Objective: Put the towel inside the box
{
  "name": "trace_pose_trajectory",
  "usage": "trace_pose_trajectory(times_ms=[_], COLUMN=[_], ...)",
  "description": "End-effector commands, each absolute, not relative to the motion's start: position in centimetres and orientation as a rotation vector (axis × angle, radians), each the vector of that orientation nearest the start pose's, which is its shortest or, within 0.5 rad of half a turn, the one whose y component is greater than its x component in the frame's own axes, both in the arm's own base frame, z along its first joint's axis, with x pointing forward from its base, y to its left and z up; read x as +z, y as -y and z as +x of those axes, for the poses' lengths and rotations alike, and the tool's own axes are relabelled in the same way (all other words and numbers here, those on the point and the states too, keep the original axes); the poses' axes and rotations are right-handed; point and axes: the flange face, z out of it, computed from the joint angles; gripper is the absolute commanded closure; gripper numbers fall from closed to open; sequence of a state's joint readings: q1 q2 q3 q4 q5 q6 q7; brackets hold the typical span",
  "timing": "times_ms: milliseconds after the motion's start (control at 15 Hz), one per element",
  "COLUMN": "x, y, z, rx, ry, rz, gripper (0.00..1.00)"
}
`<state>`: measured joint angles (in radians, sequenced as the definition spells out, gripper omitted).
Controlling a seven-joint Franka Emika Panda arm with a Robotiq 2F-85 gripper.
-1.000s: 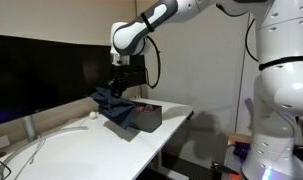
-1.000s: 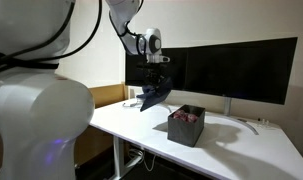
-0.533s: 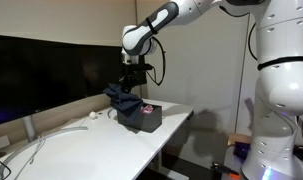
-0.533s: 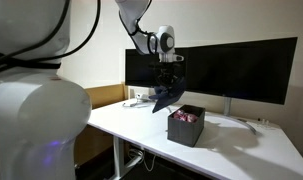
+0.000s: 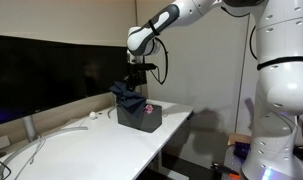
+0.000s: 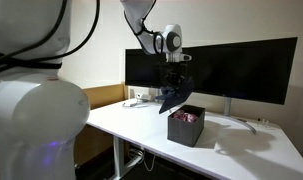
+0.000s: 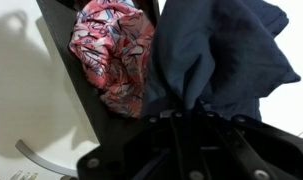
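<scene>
**Trainee:** Exterior views first. What are you holding, and where is it?

**Operator:** In an exterior view, my gripper points straight down, its jaws clenched on the towel. The towel hangs bunched directly beneath the gripper. The box stands on the white table below the gripper. The towel's lowest folds overlap the box's top edge here, and I cannot tell whether they touch it. A dark monitor stands beyond the gripper.

**Trainee:** And from the opposite camera?

**Operator:** In an exterior view, the gripper is again vertical and the towel dangles from it as a dark, pointed bundle. The box lies just below. The towel's lowest corner hangs just left of the box, not over it. Something reddish shows at the box's open top.

**Trainee:** Wrist view?

**Operator:** The gripper enters from the bottom edge, fingers pinched together, with the navy towel gathered between them and spreading ahead of the gripper. To one side of the gripper lies the box, and a red patterned cloth rests inside it, beside the towel. On the far side of the gripper the towel overhangs bare table. The monitor stand's grey foot curves near the box's outer wall.
</scene>
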<state>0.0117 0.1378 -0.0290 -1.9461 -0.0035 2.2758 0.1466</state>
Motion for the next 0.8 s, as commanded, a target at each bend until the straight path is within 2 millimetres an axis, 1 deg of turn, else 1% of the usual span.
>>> trace_pose_trajectory(times_ms=[0,533,733], x=[43.2,43.3,43.3], y=[2.2,5.2,5.8], z=[60.5,60.3,60.2], rx=[-0.336,-0.346,-0.346], ry=[-0.237,-0.278,-0.290], rz=[-3.088,-3.086,-3.088], gripper=[0.97,0.97,0.97])
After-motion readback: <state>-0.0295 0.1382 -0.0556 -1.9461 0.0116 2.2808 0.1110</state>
